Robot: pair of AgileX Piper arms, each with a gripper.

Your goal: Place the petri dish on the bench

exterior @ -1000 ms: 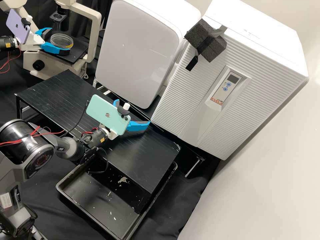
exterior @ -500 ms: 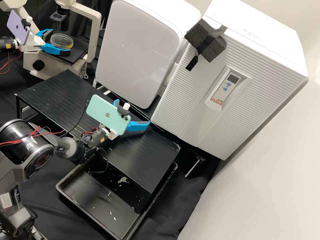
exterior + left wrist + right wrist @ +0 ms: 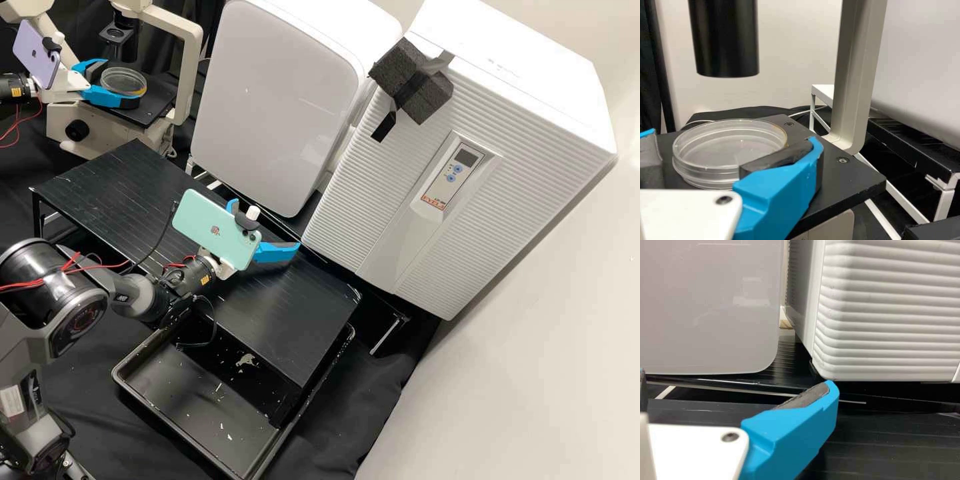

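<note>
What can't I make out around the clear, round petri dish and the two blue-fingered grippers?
- Petri dish: part of its side, hidden in the left wrist view by a blue finger of the left gripper.
- Black cylindrical microscope tube: its upper end, cut off by the left wrist view's top edge.
- Right gripper: most of one finger, cut off by the right wrist view's left edge.

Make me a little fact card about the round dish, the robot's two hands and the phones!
Dish: clear, round, on the black stage of the microscope
Left hand: open around the dish
Right hand: open over the black rack, holding nothing
Phones: one purple, one mint green, one on each arm
</note>
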